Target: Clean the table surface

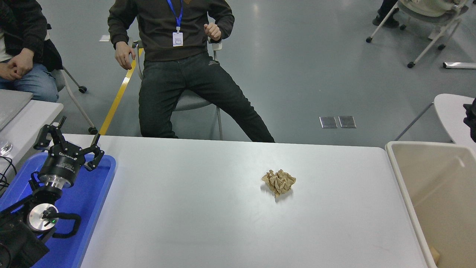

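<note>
The white-grey table surface point(208, 216) fills the lower half of the view. A crumpled ball of brown paper point(279, 181) lies on it, right of the middle. My left gripper point(80, 128) is parked at the lower left above the blue tray, open and empty, far from the paper. A black part of my right arm point(470, 117) shows at the right edge, above the bin, too little of it to tell the gripper's state.
A blue plastic tray point(93, 208) sits at the table's left end. A beige rectangular bin point(438, 193) stands off the right end. A seated person point(178, 70) faces the far edge; another person point(22, 63) sits at the top left.
</note>
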You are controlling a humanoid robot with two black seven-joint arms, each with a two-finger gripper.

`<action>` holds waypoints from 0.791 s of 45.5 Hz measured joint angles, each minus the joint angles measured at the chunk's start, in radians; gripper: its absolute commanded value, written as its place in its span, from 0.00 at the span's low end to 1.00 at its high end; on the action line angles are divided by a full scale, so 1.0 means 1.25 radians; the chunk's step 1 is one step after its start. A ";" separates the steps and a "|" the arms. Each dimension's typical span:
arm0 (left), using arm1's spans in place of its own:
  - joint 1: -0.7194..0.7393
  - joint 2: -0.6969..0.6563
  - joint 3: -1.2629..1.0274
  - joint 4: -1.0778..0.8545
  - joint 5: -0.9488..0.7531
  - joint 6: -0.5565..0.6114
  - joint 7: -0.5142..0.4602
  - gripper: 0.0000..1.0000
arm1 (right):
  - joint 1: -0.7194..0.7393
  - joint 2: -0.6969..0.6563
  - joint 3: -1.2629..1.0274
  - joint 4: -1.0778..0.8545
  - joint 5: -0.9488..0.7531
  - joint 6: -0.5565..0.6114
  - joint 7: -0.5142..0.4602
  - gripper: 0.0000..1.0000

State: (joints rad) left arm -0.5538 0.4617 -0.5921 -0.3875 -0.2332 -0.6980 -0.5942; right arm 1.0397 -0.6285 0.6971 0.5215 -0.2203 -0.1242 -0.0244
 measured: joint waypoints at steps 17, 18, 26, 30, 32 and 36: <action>0.000 0.000 0.000 0.000 0.000 0.000 0.000 1.00 | -0.056 0.038 0.232 0.171 0.000 0.030 0.081 0.98; 0.000 0.000 0.000 0.000 0.000 0.000 0.000 1.00 | -0.063 0.043 0.244 0.175 0.000 0.032 0.089 0.98; 0.000 0.000 0.000 0.000 0.000 0.000 -0.001 1.00 | -0.146 0.113 0.355 0.199 -0.005 0.056 0.156 0.98; 0.000 0.000 0.000 0.000 0.000 0.000 -0.001 1.00 | -0.196 0.155 0.407 0.207 -0.009 0.069 0.185 0.99; 0.000 0.000 0.000 0.000 0.000 0.000 -0.001 1.00 | -0.221 0.176 0.430 0.210 -0.012 0.078 0.201 0.99; 0.000 0.000 0.000 0.000 0.000 0.000 -0.001 1.00 | -0.265 0.209 0.457 0.213 -0.019 0.099 0.229 0.99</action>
State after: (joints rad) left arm -0.5537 0.4617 -0.5921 -0.3873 -0.2333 -0.6980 -0.5949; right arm 0.7083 -0.3676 1.2681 0.7883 -0.2437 -0.0008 0.2620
